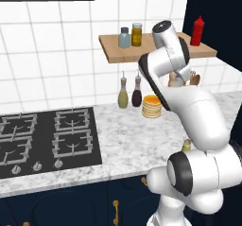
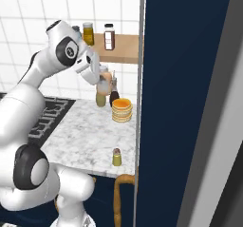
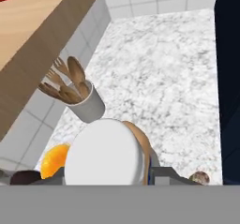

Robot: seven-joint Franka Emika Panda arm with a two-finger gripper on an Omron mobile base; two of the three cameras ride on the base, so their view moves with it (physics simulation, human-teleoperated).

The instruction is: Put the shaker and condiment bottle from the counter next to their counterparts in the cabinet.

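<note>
Sitting near the front edge of the counter [image 1: 118,140], well apart from everything else, the shaker [image 2: 116,157] is waiting its turn and is not being handled yet. Above the back of the counter the gripper [image 2: 101,81] is holding the condiment bottle [image 3: 104,153], its jaws narrowed on the orange-tan body. The whitish cap is facing the hand camera, and the bottle is hanging clear of the stone, just below the level of the cabinet [image 1: 113,55]. So the arm is, by my reading, carrying out the first of the two placements, with the bottle lifted but not yet set down. The next move is calling for more height to clear the plank's front edge, then a reach in over it toward the red squeeze bottle [image 1: 198,31], which is standing at the right end. Beneath the held bottle a utensil pot [image 3: 86,103] and a stack of pancakes [image 2: 122,110] are crowding the space, so a drop would be messy. The arm's own links are covering most of the grip in the left base view. The cap is hiding the fingertips in the hand view, and a dark panel is cutting off the shelf's right end in the right base view, so the landing spot there is hard to judge.
</note>
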